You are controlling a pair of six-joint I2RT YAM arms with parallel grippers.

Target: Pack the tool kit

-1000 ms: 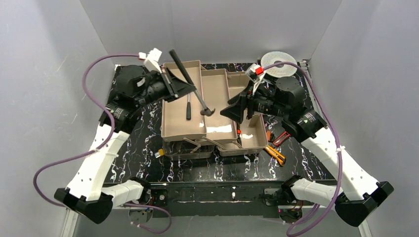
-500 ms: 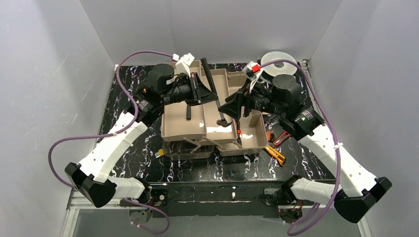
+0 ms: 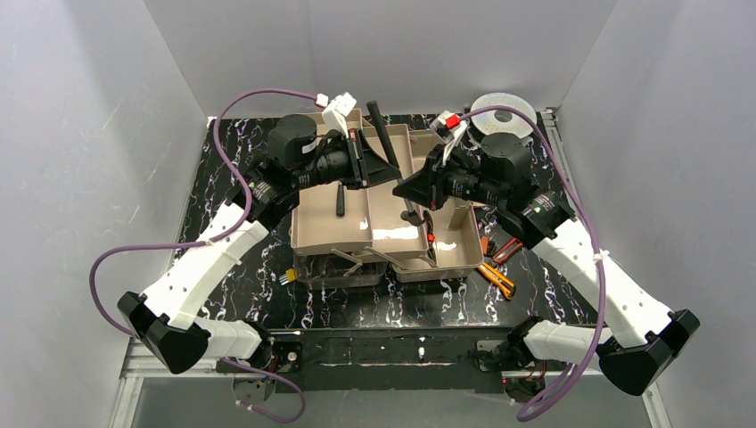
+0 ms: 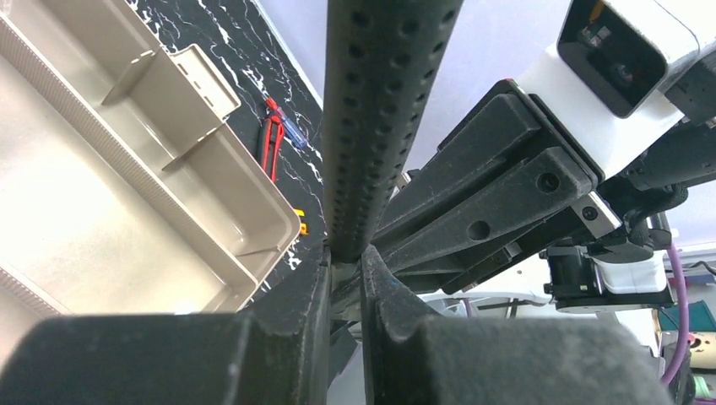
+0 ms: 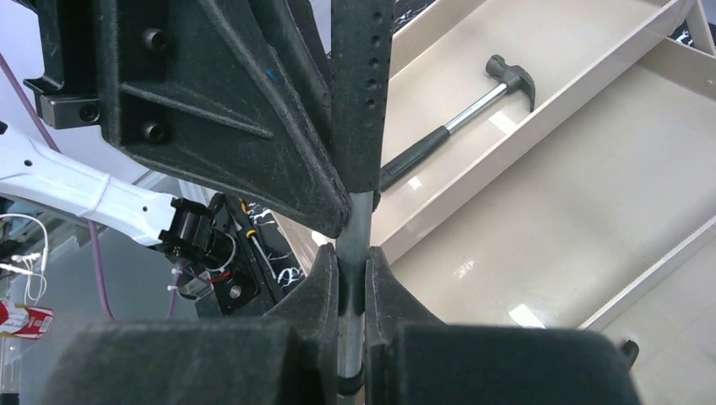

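The tool kit's tan toolbox (image 3: pixel 332 234) stands open, its trays (image 4: pixel 110 177) spread out. Above the middle tray (image 5: pixel 540 211) hangs a hammer (image 3: pixel 374 125) with a black dimpled grip (image 4: pixel 380 126). My left gripper (image 3: pixel 389 173) is shut on it at the lower end of the grip (image 4: pixel 344 268). My right gripper (image 3: pixel 401 190) is shut on the same hammer's steel shaft (image 5: pixel 352 253), directly under the left fingers (image 5: pixel 228 110). A second hammer (image 5: pixel 456 118) lies in the left tray (image 3: pixel 340 201). Orange pliers (image 3: pixel 497 278) lie on the table to the right of the toolbox.
A red-handled tool (image 3: pixel 508 250) lies by the orange pliers, also visible past the tray's end (image 4: pixel 272 139). A round silver-white spool (image 3: pixel 499 111) sits at the back right. The black marbled table (image 3: pixel 383 308) is walled in by grey panels.
My left arm swung the hammer rightward over the middle tray and turned it more upright. My right gripper, open before, has shut on its shaft.
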